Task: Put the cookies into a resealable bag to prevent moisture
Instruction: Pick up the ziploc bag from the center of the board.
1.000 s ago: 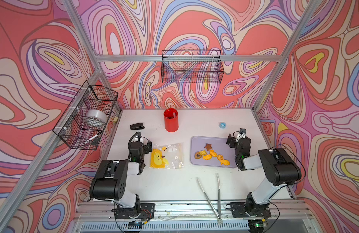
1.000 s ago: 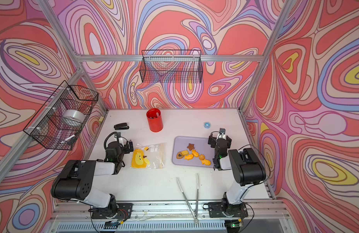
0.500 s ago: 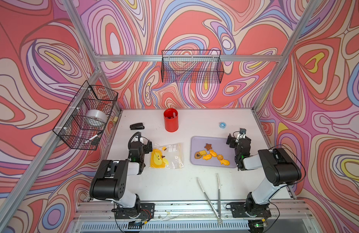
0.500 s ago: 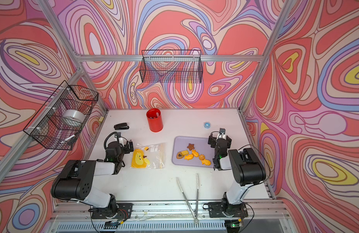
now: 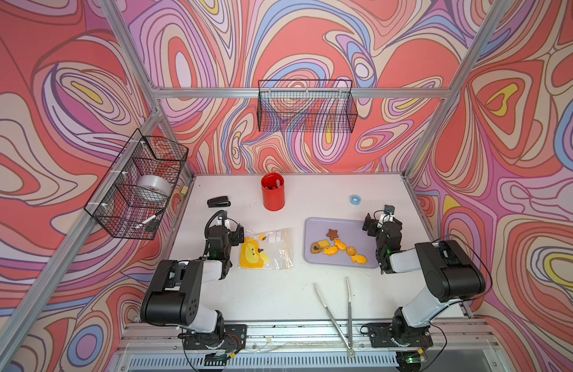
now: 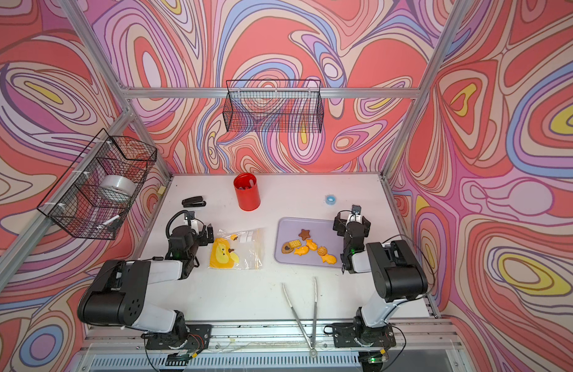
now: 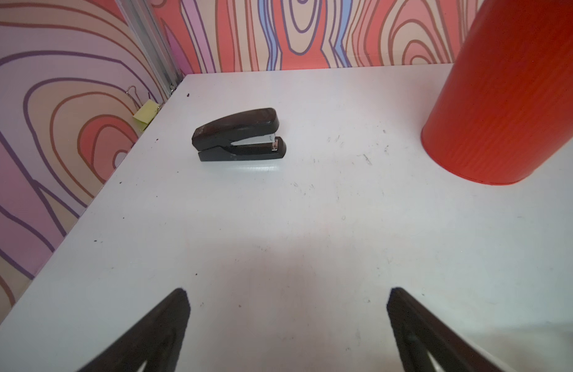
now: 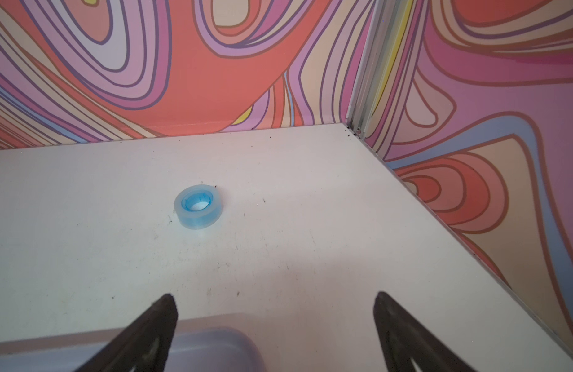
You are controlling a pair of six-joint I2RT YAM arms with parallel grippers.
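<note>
Several cookies [image 5: 338, 247] [image 6: 309, 248], mostly orange fish with a brown star, lie on a lilac tray [image 5: 317, 225] [image 6: 290, 227] in both top views. The resealable bag [image 5: 267, 249] [image 6: 238, 249], clear with a yellow-orange figure, lies flat to the tray's left. My left gripper [image 5: 225, 227] [image 7: 286, 299] stands open just left of the bag, over bare table. My right gripper [image 5: 381, 222] [image 8: 273, 302] is open at the tray's far right corner [image 8: 214, 344], holding nothing. Neither wrist view shows the cookies; the left one shows only an edge of the bag.
A black stapler [image 5: 218, 202] [image 7: 238, 135] and a red cup [image 5: 272, 191] [image 7: 510, 96] stand behind the left gripper. A blue tape roll [image 5: 354, 199] [image 8: 198, 206] lies beyond the right gripper. Metal tongs [image 5: 338, 309] lie near the front edge. Wire baskets [image 5: 306, 106] hang on the walls.
</note>
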